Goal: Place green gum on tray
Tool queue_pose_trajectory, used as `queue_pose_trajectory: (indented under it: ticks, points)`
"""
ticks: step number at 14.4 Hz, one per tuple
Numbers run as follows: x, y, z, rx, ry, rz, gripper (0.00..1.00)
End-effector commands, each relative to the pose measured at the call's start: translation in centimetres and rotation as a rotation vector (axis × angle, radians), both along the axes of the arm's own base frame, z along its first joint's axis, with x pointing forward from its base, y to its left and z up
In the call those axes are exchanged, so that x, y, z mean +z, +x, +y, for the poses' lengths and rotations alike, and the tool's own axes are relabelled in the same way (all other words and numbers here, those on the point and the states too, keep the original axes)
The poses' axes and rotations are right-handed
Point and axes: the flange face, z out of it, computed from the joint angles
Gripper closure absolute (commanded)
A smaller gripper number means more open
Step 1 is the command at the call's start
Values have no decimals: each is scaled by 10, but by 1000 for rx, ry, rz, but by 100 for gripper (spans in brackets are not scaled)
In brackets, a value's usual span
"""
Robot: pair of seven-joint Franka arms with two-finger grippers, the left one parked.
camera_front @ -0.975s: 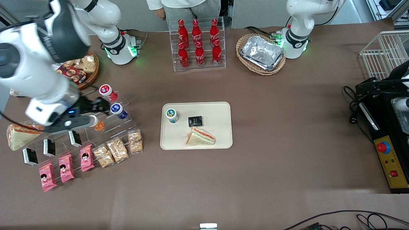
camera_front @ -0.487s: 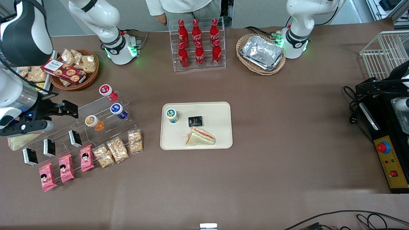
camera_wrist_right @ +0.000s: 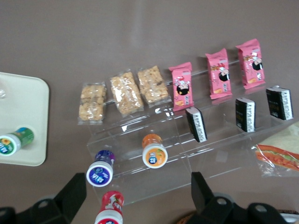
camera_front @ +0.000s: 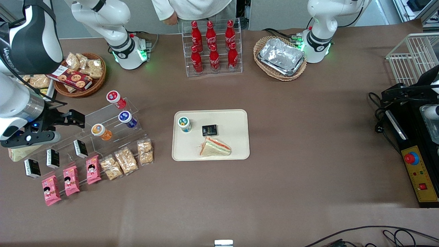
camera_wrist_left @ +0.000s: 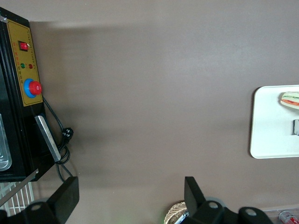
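- Green gum (camera_front: 184,124) stands upright on the tray (camera_front: 236,118), just beside a black packet (camera_front: 209,130), near a sandwich (camera_front: 214,146).
- Hand (camera_front: 76,118) hovers spread and empty above the acrylic rack (camera_front: 113,132), toward the working arm's end of the surface.

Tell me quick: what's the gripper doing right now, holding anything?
Gripper: jaws open, holding nothing, above the clear display stand at the working arm's end of the table. The green gum stands on the tray.
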Motion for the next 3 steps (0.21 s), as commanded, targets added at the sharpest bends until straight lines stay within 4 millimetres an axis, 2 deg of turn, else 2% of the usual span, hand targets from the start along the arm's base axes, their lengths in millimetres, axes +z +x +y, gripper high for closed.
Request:
queue_pose_trajectory:
  ticks: [1,3]
  points:
    - [13,-2,-13,-2,26,-6,0]
    - [13,-2,-15,-8,26,-4,0]
